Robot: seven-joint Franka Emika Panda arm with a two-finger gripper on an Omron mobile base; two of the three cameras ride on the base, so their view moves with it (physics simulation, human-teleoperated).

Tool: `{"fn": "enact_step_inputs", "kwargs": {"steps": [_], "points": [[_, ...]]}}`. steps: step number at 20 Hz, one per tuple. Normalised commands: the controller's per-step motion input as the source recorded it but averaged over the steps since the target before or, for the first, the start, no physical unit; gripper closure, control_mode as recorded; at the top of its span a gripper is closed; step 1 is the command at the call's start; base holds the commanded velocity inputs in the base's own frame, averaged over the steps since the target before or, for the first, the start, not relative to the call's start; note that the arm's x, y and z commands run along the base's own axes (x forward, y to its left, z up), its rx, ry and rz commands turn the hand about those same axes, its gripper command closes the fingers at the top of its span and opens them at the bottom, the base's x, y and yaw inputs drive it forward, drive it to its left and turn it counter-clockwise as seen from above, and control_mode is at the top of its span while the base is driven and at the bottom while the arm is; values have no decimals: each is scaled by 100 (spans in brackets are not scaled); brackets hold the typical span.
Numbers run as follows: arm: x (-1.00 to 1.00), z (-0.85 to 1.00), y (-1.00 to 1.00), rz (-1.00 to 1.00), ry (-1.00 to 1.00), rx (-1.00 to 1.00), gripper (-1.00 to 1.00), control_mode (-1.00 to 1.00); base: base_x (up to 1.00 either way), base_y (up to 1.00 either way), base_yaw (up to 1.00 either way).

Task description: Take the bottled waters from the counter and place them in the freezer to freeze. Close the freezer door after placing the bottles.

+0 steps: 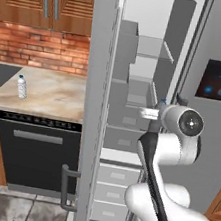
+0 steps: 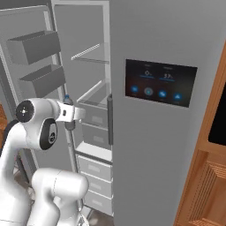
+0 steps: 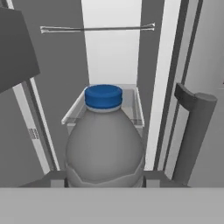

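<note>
On the left, the clear bottle [image 1: 22, 87] stands upright on the bench [image 1: 54, 96], far from the arm. Next comes the freezer door [image 1: 94, 105], swung wide open, with grey bins on its inside.

In the middle, the tool [image 2: 69, 114] is closed tight around the grey bottle [image 3: 105, 146]. The bottle stands upright, blue cap on top. In the hand view, the freezer [image 3: 111, 57] is open straight ahead of the bottle. A clear tray [image 3: 133, 107] sits right behind the cap, and a thin glass shelf is higher up.

So the freezer lies straight in front of the tool, and I think the bottle only needs to go forward and be set down.

On the right is the other door with the dark screen [image 2: 160, 81]. Its handle [image 3: 192, 131] stands close beside the bottle and could get bumped.
</note>
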Motion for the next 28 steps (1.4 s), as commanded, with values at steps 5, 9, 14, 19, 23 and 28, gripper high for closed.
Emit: {"fn": "enact_step_inputs", "kwargs": {"steps": [5,9,14,19,23,28], "points": [[54,-26,0,0,-18,0,100,-100,0,0,0],[39,-6,6,0,-2,0,100,-100,0,0,0],[23,0,5,0,-6,0,100,-100,0,0,0],[10,1,2,0,-6,-1,100,-100,0,0,0],[10,21,0,0,0,0,100,-100,0,0,0],[24,10,0,0,0,0,100,-100,0,0,0]]}}
